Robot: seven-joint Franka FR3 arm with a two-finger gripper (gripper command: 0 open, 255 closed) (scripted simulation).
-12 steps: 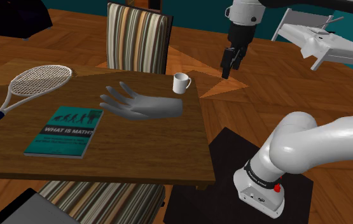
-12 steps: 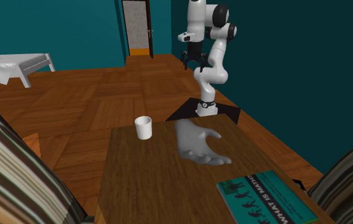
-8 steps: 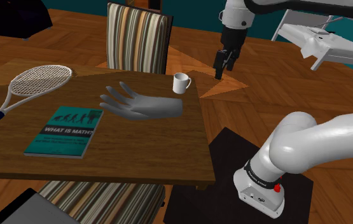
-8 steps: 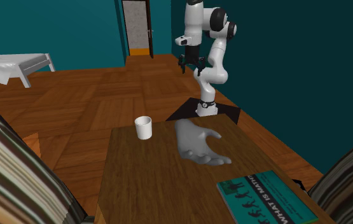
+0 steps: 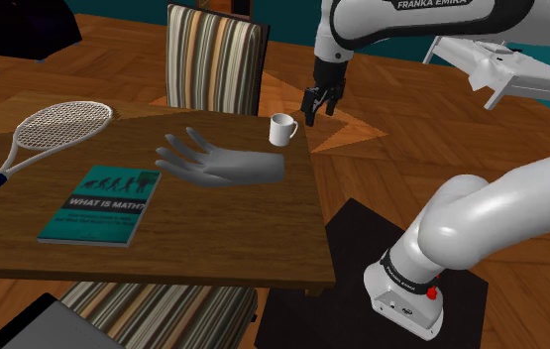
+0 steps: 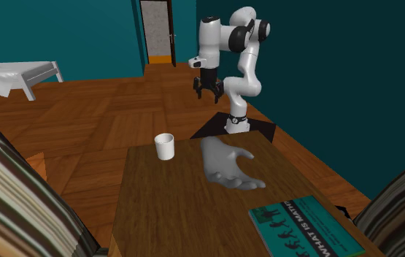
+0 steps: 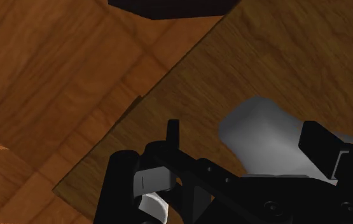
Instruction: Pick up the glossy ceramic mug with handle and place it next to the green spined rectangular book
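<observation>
Status: nothing of the task is completed. I find the white mug (image 5: 281, 129) standing upright near the far corner of the table (image 5: 213, 238), untouched. It is well apart from the teal-covered book (image 5: 99, 204), with a grey model hand (image 5: 221, 165) lying between them. The gripper (image 5: 312, 115) hangs above and just beside the mug, fingers spread and empty (the second exterior view confirms the gap). Outstanding, in my judgement: descent, grasp, lift, carry, and placement beside the book.

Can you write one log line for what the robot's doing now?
phase: approach | mug: on table, untouched | claw: open, empty, near mug | book: on table
</observation>
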